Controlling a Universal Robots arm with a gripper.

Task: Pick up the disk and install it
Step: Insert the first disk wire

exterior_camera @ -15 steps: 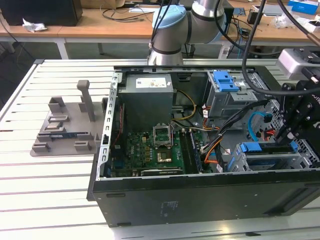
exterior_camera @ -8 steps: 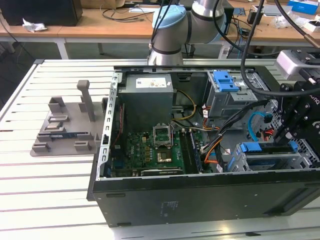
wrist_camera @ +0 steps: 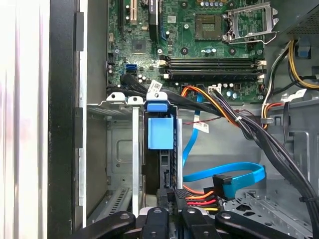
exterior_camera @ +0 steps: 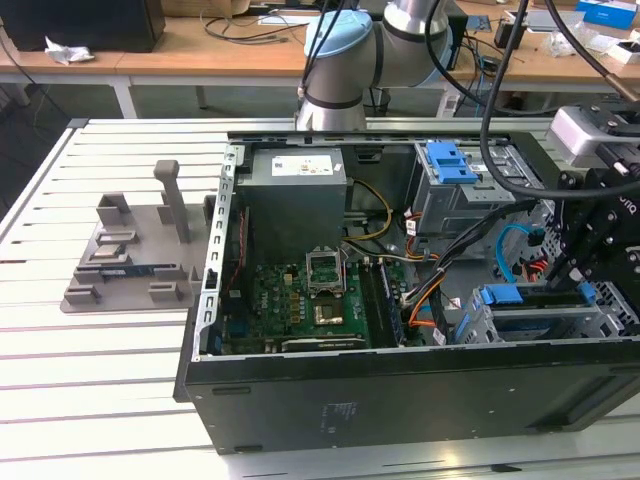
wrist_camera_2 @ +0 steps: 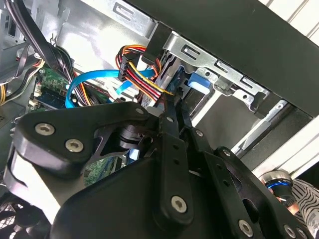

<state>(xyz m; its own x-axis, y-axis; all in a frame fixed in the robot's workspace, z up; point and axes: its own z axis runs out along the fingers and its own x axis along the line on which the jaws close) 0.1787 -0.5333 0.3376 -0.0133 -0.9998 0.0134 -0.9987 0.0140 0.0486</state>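
The disk (exterior_camera: 530,297) stands on edge in the grey drive cage (exterior_camera: 500,325) at the near corner of the open computer case, on the exterior view's right. Its blue plastic rail and tab (wrist_camera: 161,132) show at the cage's slot, with the dark drive edge below. In the second wrist view the blue tab (wrist_camera_2: 199,82) sits just beyond my fingertips. My gripper (exterior_camera: 575,275) hangs directly over the disk's end. Its black fingers (wrist_camera_2: 169,129) are nearly closed with a small gap between them, the tips (wrist_camera: 172,199) at the end of the disk. Whether they press on it is not visible.
Blue and orange cables (wrist_camera: 224,179) run beside the cage (wrist_camera: 119,149). A second cage with a blue latch (exterior_camera: 450,160), the grey power supply box (exterior_camera: 295,200) and the green motherboard (exterior_camera: 300,300) fill the case. A grey fixture (exterior_camera: 130,250) lies on the slatted table.
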